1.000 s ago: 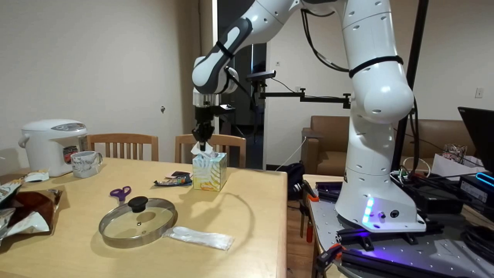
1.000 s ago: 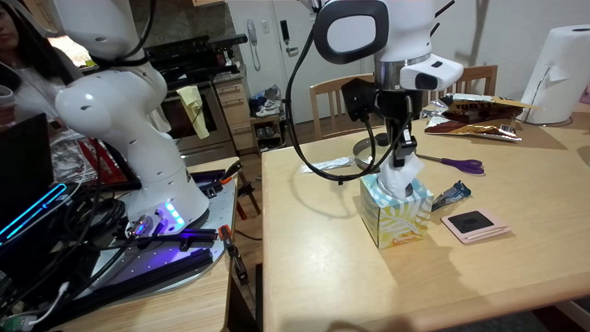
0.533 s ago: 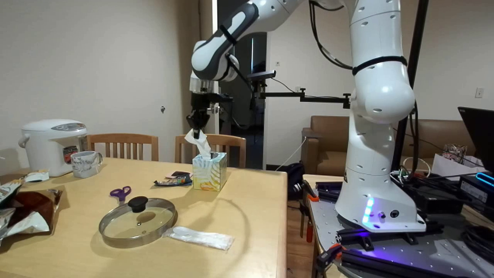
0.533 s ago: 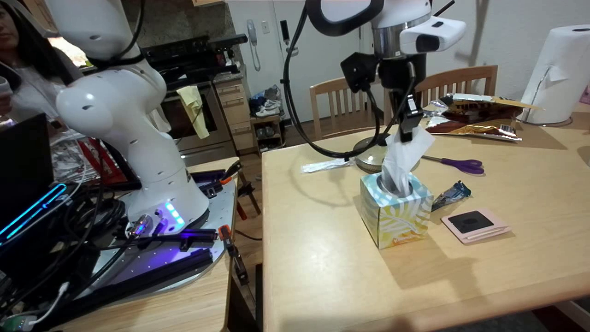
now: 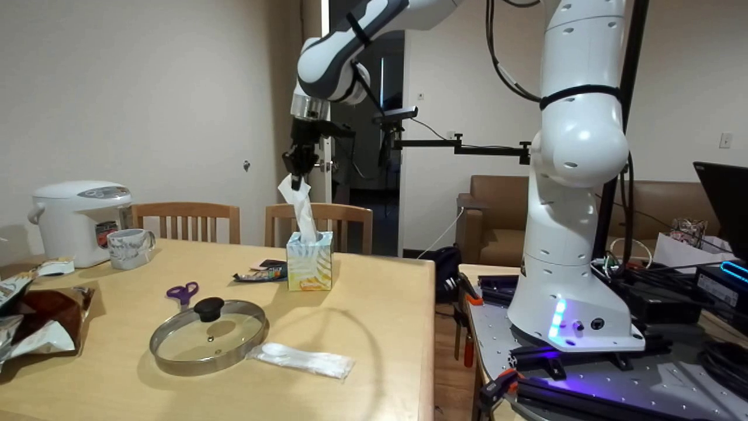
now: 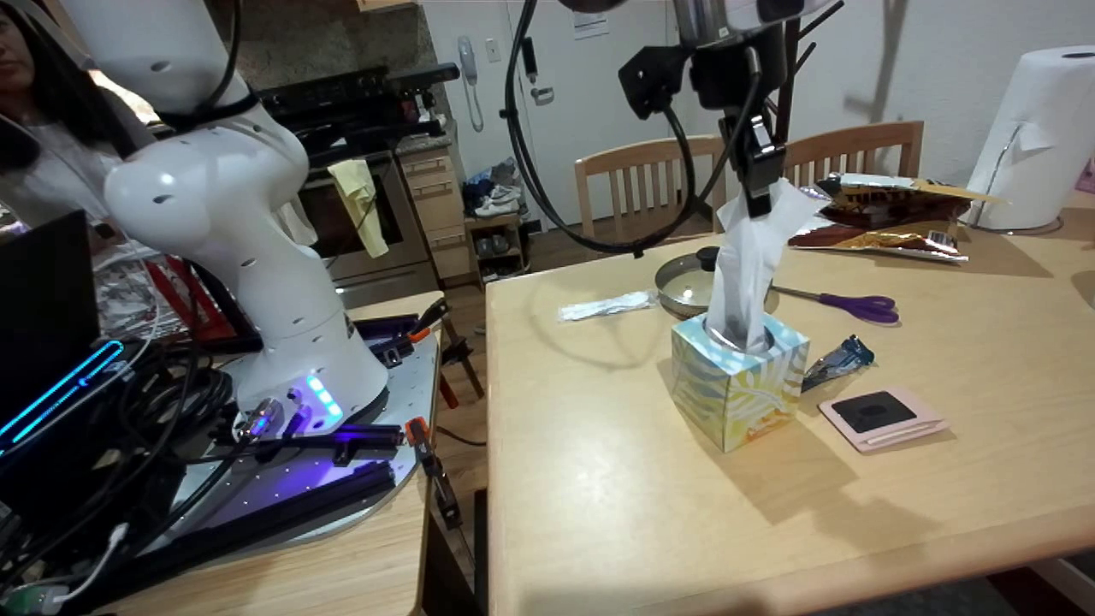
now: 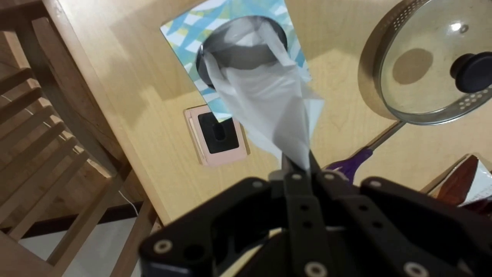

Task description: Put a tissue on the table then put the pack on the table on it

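My gripper hangs higher than the tissue box, its 2 fingertips clamped on the upper part of the tissue. The white sheet runs down from my grasp in a long, folded strip — its lower end sits inside the box's oval opening. The box stands on the table in both exterior views. The pack lies flat on that same table, well apart from the tissue and just beside the glass lid — whether the 2 touch, I cannot tell. In my wrist view, a pink holder with a dark patch lies near the box, and the scissors show their purple handle, partly hidden behind me.
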Motion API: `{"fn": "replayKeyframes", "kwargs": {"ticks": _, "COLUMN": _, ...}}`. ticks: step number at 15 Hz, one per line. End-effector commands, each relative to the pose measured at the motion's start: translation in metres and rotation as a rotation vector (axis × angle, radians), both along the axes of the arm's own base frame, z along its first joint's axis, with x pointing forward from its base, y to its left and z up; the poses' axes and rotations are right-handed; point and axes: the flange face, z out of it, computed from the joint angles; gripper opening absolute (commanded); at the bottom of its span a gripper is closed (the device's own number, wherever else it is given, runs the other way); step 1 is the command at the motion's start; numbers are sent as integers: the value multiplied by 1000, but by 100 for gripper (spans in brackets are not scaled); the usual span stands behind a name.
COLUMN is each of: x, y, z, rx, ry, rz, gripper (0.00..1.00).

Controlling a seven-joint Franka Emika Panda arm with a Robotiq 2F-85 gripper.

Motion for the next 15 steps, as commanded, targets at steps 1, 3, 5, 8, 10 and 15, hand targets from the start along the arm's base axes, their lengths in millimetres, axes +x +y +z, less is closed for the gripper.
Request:
{"fn": "replayKeyframes", "kwargs": {"ticks": 1, "x": -21, "y": 4, "z": 21, "rx": -5, "ry": -28, "rz": -31, "gripper": 0}}
{"fn": "replayKeyframes", "kwargs": {"ticks": 3, "x": -28, "y": 5, "z": 29, "rx": -3, "ry": -41, "rz": -41, "gripper": 0}}
{"fn": "replayKeyframes", "kwargs": {"ticks": 5, "x": -35, "y": 6, "z": 37, "rx": -7, "ry": -47, "rz": -53, "gripper": 0}}
{"fn": "replayKeyframes", "kwargs": {"ticks": 8, "x": -48, "y": 11, "z": 49, "rx": -22, "ry": -65, "rz": -66, "gripper": 0}}
{"fn": "replayKeyframes", "kwargs": {"ticks": 10, "x": -57, "y": 16, "z": 59, "rx": -41, "ry": -80, "rz": -74, "gripper": 0}}
{"fn": "replayKeyframes", "kwargs": {"ticks": 15, "x": -78, "y": 35, "z": 80, "rx": -61, "ry": -112, "rz": -94, "gripper": 0}}
